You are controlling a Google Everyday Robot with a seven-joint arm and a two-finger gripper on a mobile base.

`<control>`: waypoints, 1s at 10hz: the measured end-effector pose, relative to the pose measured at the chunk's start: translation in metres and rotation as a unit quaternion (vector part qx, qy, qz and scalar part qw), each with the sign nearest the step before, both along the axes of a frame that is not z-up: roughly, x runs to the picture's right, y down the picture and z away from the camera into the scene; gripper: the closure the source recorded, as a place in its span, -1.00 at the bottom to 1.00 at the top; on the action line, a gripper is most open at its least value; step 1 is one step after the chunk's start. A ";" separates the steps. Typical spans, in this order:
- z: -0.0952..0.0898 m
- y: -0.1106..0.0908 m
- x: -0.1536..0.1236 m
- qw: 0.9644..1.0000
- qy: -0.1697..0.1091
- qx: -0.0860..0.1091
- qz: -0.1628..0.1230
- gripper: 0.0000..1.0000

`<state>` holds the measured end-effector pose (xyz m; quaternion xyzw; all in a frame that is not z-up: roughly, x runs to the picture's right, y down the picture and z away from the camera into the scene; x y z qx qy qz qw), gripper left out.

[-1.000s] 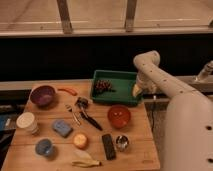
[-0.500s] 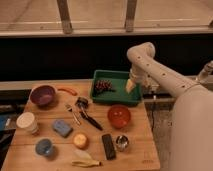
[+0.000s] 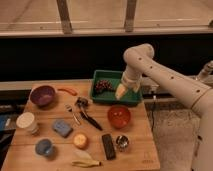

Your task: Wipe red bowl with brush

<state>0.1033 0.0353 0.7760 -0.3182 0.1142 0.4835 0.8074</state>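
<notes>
Where the green tray [image 3: 111,100] sits on the wooden table [image 3: 144,150], the pincer [image 3: 121,91] hovers.

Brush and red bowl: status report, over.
Pincer open, empty, above green tray. Brush lies flat beside red bowl, untouched. Fork close beside brush.

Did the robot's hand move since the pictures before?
Yes. The gripper slid left, from the right edge of the green tray to above its inside.
</notes>
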 end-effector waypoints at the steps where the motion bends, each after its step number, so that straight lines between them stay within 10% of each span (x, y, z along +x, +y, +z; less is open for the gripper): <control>1: -0.005 0.004 -0.007 1.000 -0.010 0.001 -0.005 -0.36; 6: -0.004 0.004 -0.007 1.000 -0.012 -0.001 -0.005 -0.36; 10: -0.019 0.013 -0.065 0.995 -0.057 0.022 -0.083 -0.36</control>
